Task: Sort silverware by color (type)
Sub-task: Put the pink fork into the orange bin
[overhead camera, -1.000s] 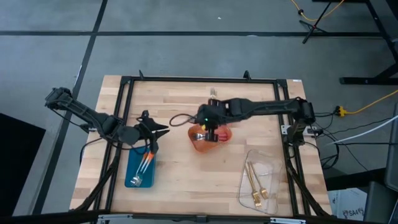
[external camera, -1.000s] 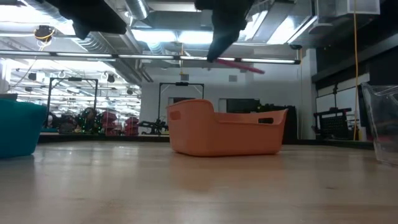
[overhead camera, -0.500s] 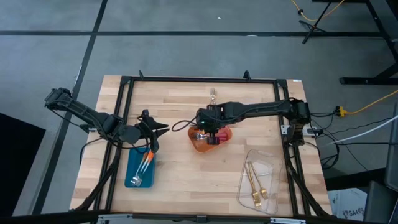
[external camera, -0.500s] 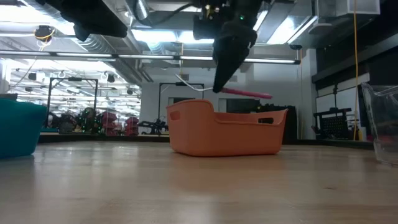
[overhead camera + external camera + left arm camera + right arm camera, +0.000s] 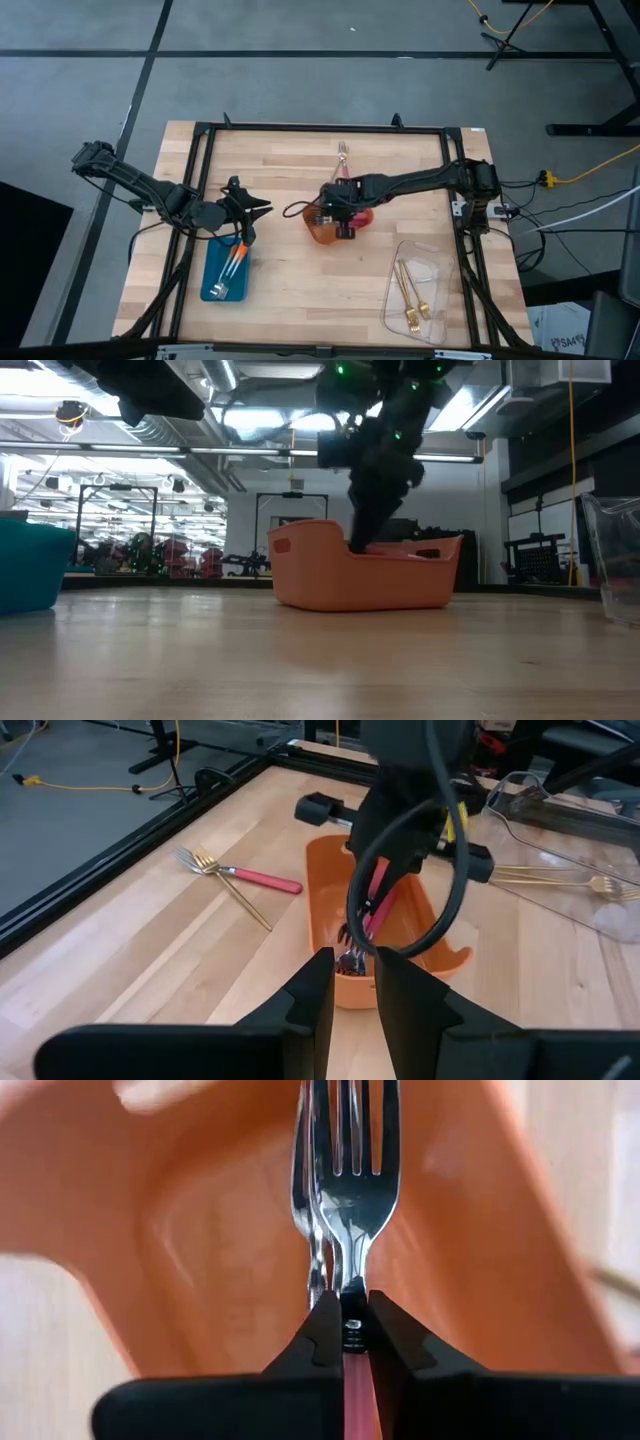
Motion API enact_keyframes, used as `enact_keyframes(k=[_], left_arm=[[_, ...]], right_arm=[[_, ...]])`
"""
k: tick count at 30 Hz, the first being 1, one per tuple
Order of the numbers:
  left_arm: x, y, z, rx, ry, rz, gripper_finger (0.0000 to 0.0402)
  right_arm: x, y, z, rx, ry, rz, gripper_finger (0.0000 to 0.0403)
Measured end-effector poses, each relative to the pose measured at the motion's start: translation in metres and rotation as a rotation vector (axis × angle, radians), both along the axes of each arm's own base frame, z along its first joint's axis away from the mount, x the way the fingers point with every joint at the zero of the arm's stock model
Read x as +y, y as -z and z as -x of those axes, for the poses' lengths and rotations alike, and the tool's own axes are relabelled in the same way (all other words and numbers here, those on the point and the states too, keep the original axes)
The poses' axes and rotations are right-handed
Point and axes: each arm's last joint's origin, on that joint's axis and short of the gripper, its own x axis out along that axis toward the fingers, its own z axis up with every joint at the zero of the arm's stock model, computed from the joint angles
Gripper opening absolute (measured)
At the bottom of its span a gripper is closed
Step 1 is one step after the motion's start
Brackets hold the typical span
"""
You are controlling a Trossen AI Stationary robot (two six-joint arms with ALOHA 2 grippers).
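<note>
My right gripper (image 5: 340, 215) reaches down into the orange tray (image 5: 322, 234) at the table's middle, shut on a silver fork with a pink-red handle (image 5: 352, 1190). A second silver fork head (image 5: 308, 1230) shows right beside it. My left gripper (image 5: 250, 212) waits over the far end of the blue tray (image 5: 212, 280), its fingers a narrow gap apart and holding nothing. Orange-handled forks (image 5: 233, 262) lie in the blue tray. Gold forks (image 5: 412, 296) lie in the clear tray. A gold fork and a pink-handled fork (image 5: 238, 876) lie crossed on the table near its far edge. My right gripper pinches the fork between its two fingers at the neck (image 5: 350, 1294), where the silver stem meets the pink-red handle. The fingers come from above, slanting down into the orange tray (image 5: 360, 575). The fork is nearly level; whether the tines touch the tray floor I cannot tell.
The clear tray (image 5: 432, 268) stands near the table's right near corner, the blue tray near the left edge. A black frame (image 5: 320, 128) rims the table. Bare wood lies between the trays along the near edge.
My right gripper has come down from above the orange tray into it, carrying the pink-handled fork. The fork has stayed nearly level on the way into the tray.
</note>
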Motion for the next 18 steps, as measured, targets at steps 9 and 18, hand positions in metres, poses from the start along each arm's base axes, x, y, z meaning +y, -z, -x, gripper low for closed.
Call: enact_keyframes(k=[9, 18], left_arm=[[0.0, 0.0, 0.0, 0.0, 0.0, 0.0, 0.007], [0.0, 0.0, 0.0, 0.0, 0.0, 0.0, 0.007]], right_arm=[[0.0, 0.022, 0.011, 0.051, -0.002, 0.001, 0.0012], [0.0, 0.026, 0.013, 0.046, 0.001, 0.011, 0.0016]])
